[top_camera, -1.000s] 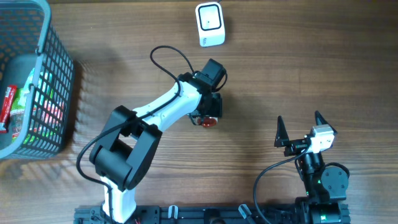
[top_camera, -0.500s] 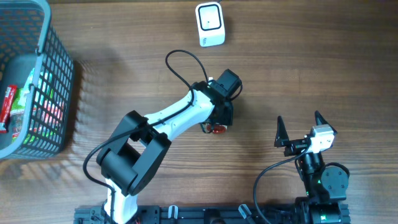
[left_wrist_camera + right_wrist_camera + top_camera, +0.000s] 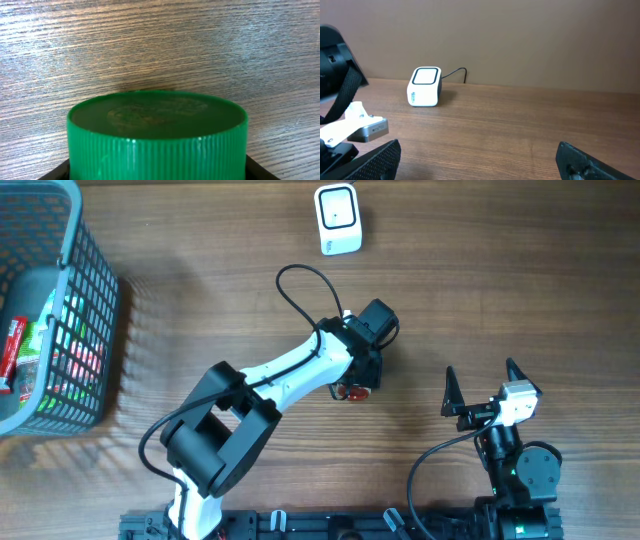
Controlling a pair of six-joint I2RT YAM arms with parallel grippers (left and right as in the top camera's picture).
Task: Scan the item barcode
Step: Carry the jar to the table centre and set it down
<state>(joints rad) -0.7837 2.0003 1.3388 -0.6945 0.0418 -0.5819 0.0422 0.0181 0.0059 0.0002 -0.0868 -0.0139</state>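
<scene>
Red item with a ribbed green plastic cap (image 3: 157,135): round, with a flat cap face and a faint embossed mark at its centre. Body seen only as a small red patch from overhead. Located mid-table, a little right of centre, directly beneath the left gripper (image 3: 356,383). Grasped at the cap between the black fingers (image 3: 261,169), one against each side, and fills the lower half of the left wrist view. Cannot tell whether resting on the wood or raised off it. Label and barcode hidden under the gripper.

Left arm (image 3: 290,370): white and black, stretched diagonally from the near table edge toward the item. Thin black cable (image 3: 300,275) looped above the wrist.

Right gripper (image 3: 480,367): jaws spread wide with nothing between them. Parked near the front right of the table, well apart from the item, pointing toward the far side.

Small white box-shaped barcode scanner (image 3: 338,219): rounded square window on top, set at the far edge of the table, well apart from the item. Thin dark lead trails behind it in the right wrist view.

Grey-blue plastic mesh basket (image 3: 90,310): at the far left edge, holding green and red packaged goods (image 3: 60,350).

Brown wood-grain table (image 3: 520,280): bears all of the above.
</scene>
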